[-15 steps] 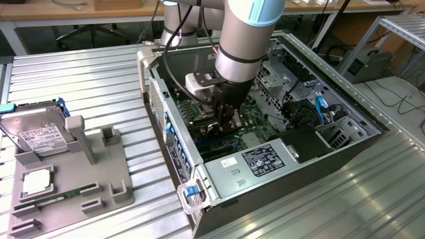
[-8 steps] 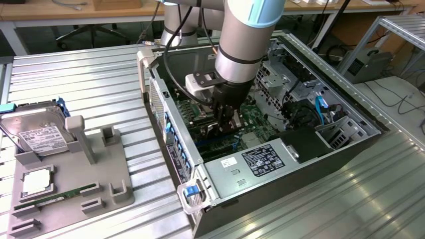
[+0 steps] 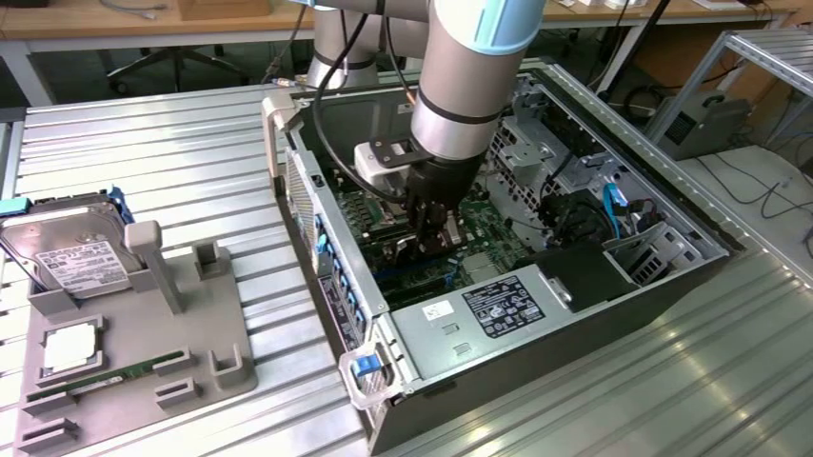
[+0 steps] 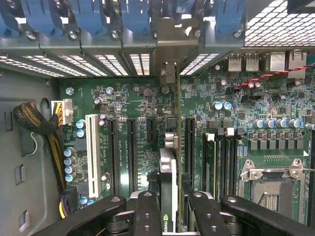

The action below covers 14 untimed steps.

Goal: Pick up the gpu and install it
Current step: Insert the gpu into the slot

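1. Here, the end effector (image 4: 172, 209) is closed on the gpu (image 4: 168, 172), pinching the card edge-on across its two flat faces, deep inside the open computer case (image 3: 597, 333).
2. The gpu hangs over the motherboard (image 4: 128, 98), in line with the black expansion slots (image 4: 132, 147) and beside the white slot (image 4: 92, 147); whether its lower edge touches a slot cannot be told.
3. Judged handling: the card is thin, stiff and light, but fragile along its contact edge and soldered parts.
4. Judged hold: the flat faces near mid-length suit best, keeping the card upright; smooth faces may slip under a seating push.
5. The hard drive (image 3: 76, 252) and memory stick (image 3: 109, 376) lie in the grey fixture (image 3: 216, 324) on the worktop (image 3: 166, 143).
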Motion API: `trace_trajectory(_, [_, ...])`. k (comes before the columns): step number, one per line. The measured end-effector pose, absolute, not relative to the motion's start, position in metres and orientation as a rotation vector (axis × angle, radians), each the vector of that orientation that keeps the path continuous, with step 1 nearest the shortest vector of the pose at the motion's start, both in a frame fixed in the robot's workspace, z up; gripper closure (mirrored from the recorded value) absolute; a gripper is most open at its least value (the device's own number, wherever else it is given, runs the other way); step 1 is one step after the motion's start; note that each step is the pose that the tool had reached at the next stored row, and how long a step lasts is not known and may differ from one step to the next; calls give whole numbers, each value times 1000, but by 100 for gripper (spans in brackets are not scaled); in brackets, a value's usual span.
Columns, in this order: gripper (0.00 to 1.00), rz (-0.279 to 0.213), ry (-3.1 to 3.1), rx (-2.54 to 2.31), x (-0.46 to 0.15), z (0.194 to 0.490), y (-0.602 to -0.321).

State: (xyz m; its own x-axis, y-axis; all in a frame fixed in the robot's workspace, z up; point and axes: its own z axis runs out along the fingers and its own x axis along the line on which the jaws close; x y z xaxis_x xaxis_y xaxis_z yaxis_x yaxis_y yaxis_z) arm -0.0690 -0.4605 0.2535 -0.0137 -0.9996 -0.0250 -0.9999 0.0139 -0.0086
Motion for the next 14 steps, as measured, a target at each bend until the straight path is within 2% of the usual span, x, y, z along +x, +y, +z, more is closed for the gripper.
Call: trace_trajectory(14, [73, 18, 2220, -2189, -69, 253, -461])
